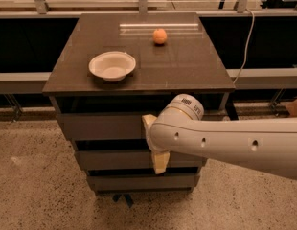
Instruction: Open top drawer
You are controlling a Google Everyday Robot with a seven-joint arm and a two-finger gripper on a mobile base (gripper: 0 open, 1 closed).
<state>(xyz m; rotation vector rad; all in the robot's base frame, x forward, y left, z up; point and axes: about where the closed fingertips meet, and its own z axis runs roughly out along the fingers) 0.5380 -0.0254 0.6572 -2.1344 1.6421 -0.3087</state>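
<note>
The top drawer (100, 126) is the uppermost dark grey-brown flat front of the cabinet, just under the tabletop, and it looks pushed in. My gripper (154, 145) is right in front of the drawer fronts, near the cabinet's middle. One cream finger (148, 122) lies against the top drawer's front. The other finger (161, 163) hangs lower, over the middle drawer (110, 159). The fingers stand apart with nothing between them. My white arm (234, 145) comes in from the right and hides the right part of the drawer fronts.
A white bowl (112, 65) and an orange ball (159, 36) sit on the dark tabletop (187, 66). The bottom drawer (134, 181) is below. A white cable (245, 37) hangs at the right. A speckled floor (33, 186) surrounds the cabinet, and a rail runs behind it.
</note>
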